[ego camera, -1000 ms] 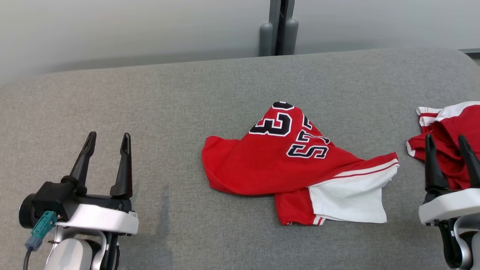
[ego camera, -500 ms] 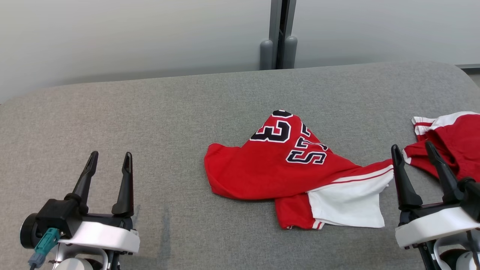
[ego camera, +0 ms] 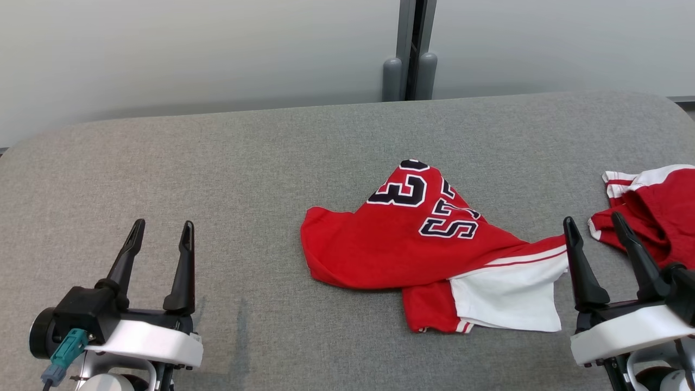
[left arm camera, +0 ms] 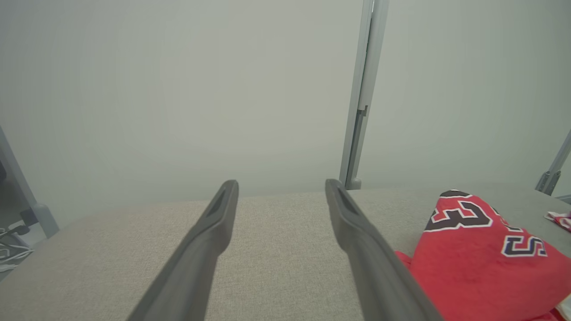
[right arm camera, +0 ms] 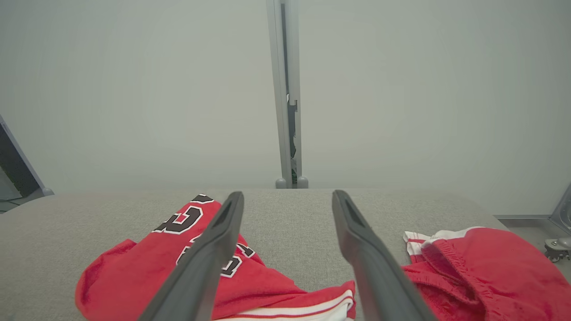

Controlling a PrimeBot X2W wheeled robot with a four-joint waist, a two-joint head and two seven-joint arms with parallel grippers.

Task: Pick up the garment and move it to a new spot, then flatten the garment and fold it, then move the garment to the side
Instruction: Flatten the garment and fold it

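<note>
The garment (ego camera: 380, 255) is seen crumpled on the table (ego camera: 217, 174), a little right of the middle. It is red. Black numerals edged in white are turned up on a raised hump at its far side. A white panel with red stripes is spread flat at its near right corner.

The left gripper (ego camera: 164, 224) is found at the lower left of the head view. Its fingers are spread wide apart, and bare table is seen between them. It is set well apart from the garment and is pointed away over the grey surface. From the left wrist, the garment (left arm camera: 473, 263) is caught at the right, beyond the right-hand finger.

The right gripper (ego camera: 592, 218) is spotted at the lower right, and its fingers are likewise held wide apart. Grey table is seen in the gap. Its inner finger is placed just beside the garment's striped corner, but it is held well above the table and no cloth is touched there. From the right wrist, the garment (right arm camera: 129, 272) is partly covered by the left-hand finger.

Red shorts (ego camera: 659, 212) with white trim are bunched at the table's right edge, apart from the garment. They are seen just past the right gripper's outer finger. Their gathered waistband is shown to the right in the right wrist view.

A pale wall (ego camera: 190, 49) is seen behind the table, split by a grey post (ego camera: 415, 49).
</note>
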